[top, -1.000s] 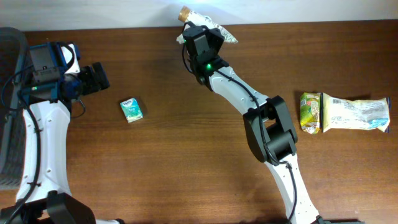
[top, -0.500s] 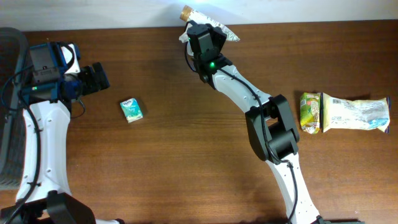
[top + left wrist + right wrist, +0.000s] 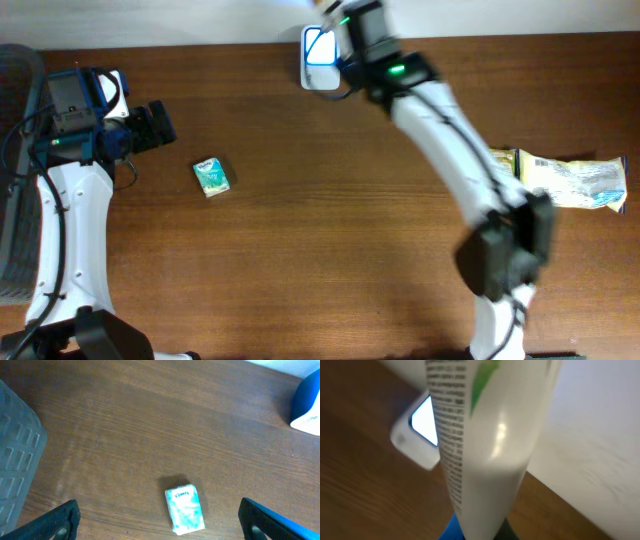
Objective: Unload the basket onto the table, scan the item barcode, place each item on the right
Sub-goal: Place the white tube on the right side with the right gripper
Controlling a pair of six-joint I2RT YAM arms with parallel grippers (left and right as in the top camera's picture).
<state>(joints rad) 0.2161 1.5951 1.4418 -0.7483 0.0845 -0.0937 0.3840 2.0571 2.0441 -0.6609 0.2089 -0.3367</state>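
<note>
1. Overhead: the right claw (image 3: 358, 18) has lifted clear of the scanner (image 3: 318, 47), and the scanner's lit window now shows bare at the table (image 3: 330, 200) edge.
2. Left wrist: the left claw (image 3: 159, 505) hangs wide open, idle, above a teal pack (image 3: 185, 515).
3. Right wrist: the right claw is clamped on the white packet (image 3: 485, 435), held just beside the scanner with its printed side toward it. The scan pass is likely over.

**Mock shop checkout in a robot laboratory.** A wood-grain desk (image 3: 300, 260) carried a lit barcode scanner (image 3: 320, 47), wrapped snack packs (image 3: 572, 183) and a small teal packet (image 3: 211, 177). A grey basket (image 3: 12, 200) sat at its left edge, and white robot arms (image 3: 440, 120) reached over it.
</note>
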